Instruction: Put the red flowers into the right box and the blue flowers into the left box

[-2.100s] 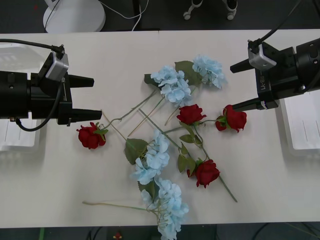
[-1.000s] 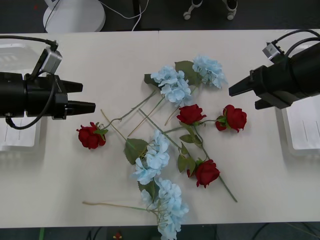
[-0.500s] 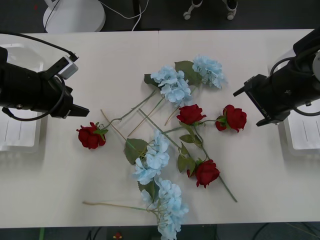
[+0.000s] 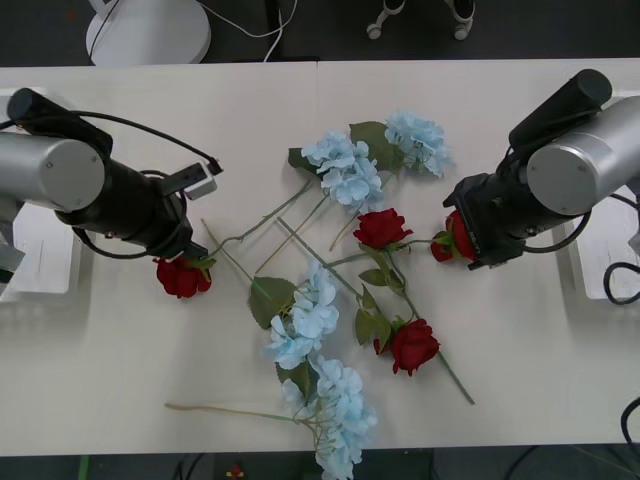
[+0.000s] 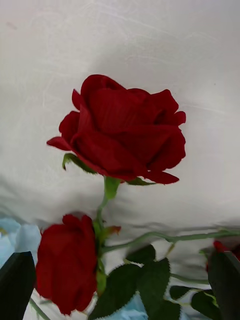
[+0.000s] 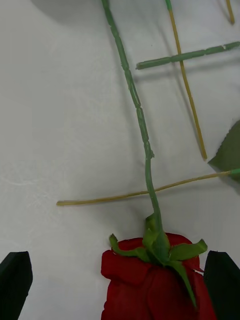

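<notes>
Red flowers lie among the blue flowers on the white table: one rose (image 4: 180,277) at the left, one (image 4: 382,228) in the middle, one (image 4: 466,238) at the right, one (image 4: 412,346) nearer me. Pale blue flowers lie at the back (image 4: 345,170) and at the front (image 4: 300,322). My left gripper (image 6: 119,295) is open, pointing down over the left rose (image 6: 155,282), which lies between its fingers (image 6: 15,285). Open too, my right gripper (image 5: 121,290) hangs above the right rose (image 5: 125,132), with the middle rose (image 5: 67,262) beside it.
The left box (image 4: 40,255) is at the table's left edge, partly under my left arm. At the right edge stands the right box (image 4: 608,268). Long thin stems (image 4: 255,225) cross the table's middle. A white round base (image 4: 150,30) stands beyond the far edge.
Both arms have swung from level to pointing down at the table. The left came down over the left rose, the right over the right rose. No flower has moved.
</notes>
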`<action>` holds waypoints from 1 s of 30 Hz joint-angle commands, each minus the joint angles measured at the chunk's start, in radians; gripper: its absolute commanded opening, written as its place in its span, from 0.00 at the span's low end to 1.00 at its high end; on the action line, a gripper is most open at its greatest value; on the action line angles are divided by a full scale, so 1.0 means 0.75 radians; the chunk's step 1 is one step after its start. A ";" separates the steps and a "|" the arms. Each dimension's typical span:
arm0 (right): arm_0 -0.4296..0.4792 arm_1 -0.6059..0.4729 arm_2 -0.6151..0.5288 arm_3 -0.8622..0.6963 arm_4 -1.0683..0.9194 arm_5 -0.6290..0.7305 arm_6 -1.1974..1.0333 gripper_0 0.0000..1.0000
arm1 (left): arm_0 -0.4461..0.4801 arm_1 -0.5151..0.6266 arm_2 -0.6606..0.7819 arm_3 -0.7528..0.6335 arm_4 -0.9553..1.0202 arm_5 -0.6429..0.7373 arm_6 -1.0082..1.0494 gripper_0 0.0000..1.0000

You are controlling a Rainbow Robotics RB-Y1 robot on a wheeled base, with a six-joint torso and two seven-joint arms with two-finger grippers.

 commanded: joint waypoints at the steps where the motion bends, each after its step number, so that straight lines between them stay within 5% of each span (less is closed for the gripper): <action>1: -0.052 0.101 0.008 0.061 0.102 -0.025 -0.088 1.00 | -0.072 -0.056 -0.060 0.028 -0.075 0.012 0.039 0.93; 4: -0.052 0.123 0.018 0.095 0.136 -0.025 -0.090 1.00 | -0.082 -0.074 -0.064 0.075 -0.077 0.006 0.037 0.91; 17: -0.052 0.226 0.085 0.261 0.286 -0.154 -0.109 1.00 | -0.088 -0.138 -0.093 0.157 -0.136 -0.035 0.029 0.46; 23: -0.048 0.242 0.120 0.277 0.310 -0.205 -0.123 1.00 | -0.088 -0.168 -0.093 0.178 -0.165 -0.033 0.033 0.01; 30: -0.044 0.283 0.122 0.339 0.333 -0.279 -0.129 1.00 | -0.086 -0.175 -0.091 0.190 -0.173 -0.035 0.106 0.00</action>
